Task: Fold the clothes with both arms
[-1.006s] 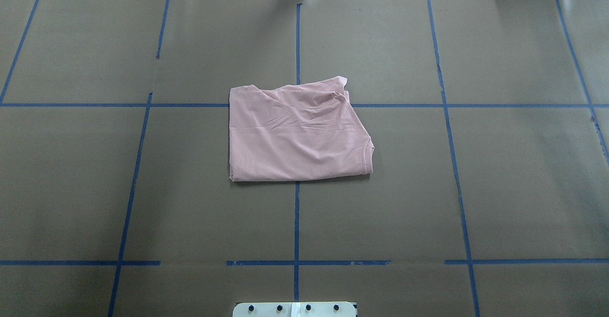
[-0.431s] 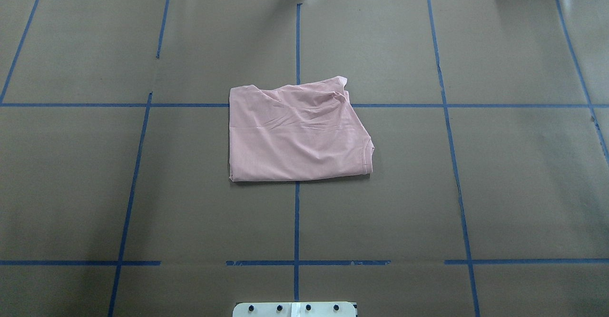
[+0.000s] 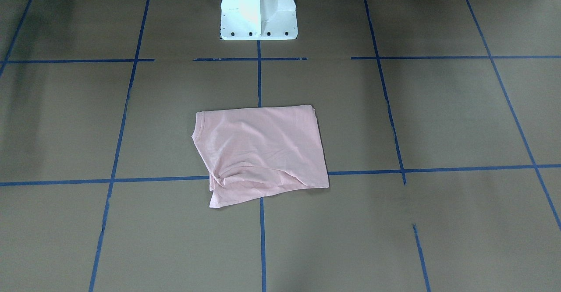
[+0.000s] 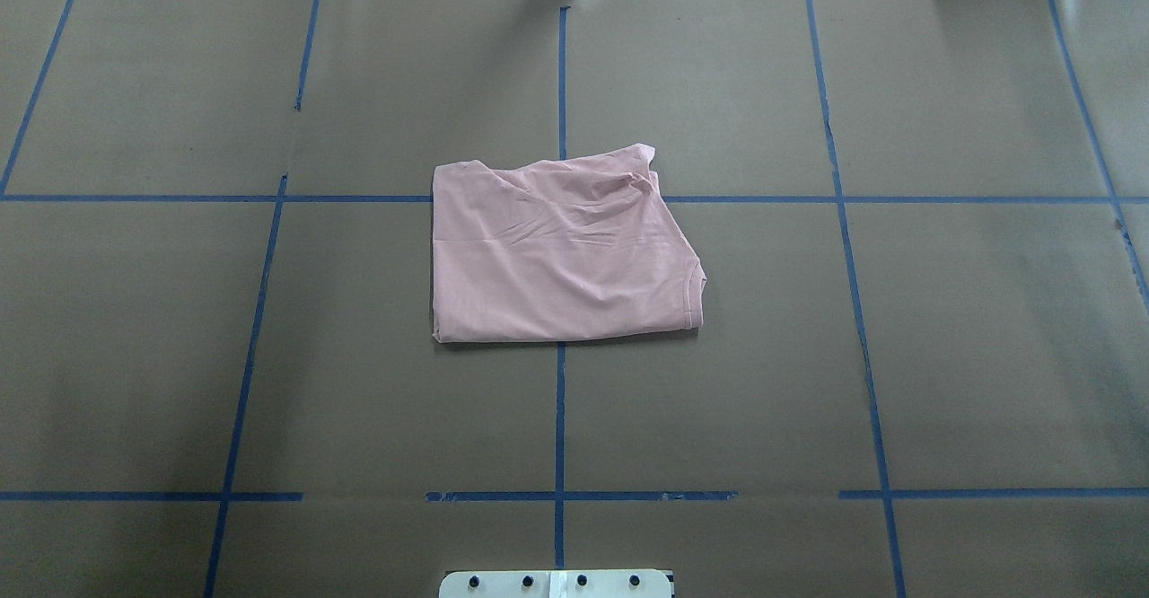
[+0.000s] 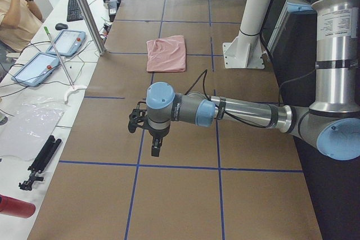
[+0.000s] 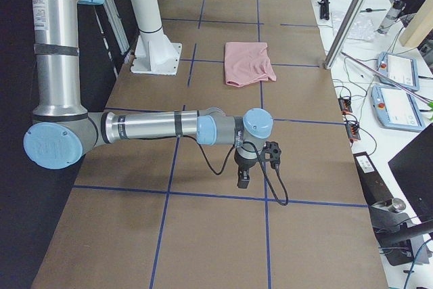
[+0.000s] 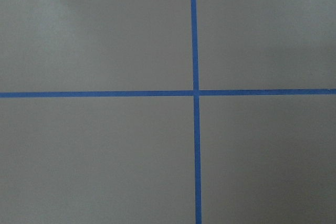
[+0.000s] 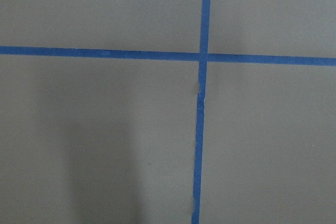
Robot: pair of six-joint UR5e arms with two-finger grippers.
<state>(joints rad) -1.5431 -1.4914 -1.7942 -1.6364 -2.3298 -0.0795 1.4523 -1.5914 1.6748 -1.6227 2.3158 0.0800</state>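
Note:
The clothes are one pale pink T-shirt [image 4: 556,257], lying folded into a rough rectangle at the table's middle, plain side up, collar edge toward the robot's right. It also shows in the front view [image 3: 263,151] and both side views [image 5: 167,53] [image 6: 249,62]. Both arms are held far out at the table's ends, away from the shirt. The left gripper [image 5: 154,149] hangs over a blue tape line at the near end. The right gripper [image 6: 243,179] hangs likewise at the other end. Whether either is open or shut I cannot tell. Both wrist views show only brown paper and tape.
The white pedestal base [image 3: 257,11] stands at the robot's side of the table. Blue tape lines grid the brown paper. Beyond the far edge lie teach pendants [image 5: 67,42] [image 6: 399,69], black tools [image 5: 39,161], cables, and a seated person [image 5: 14,15].

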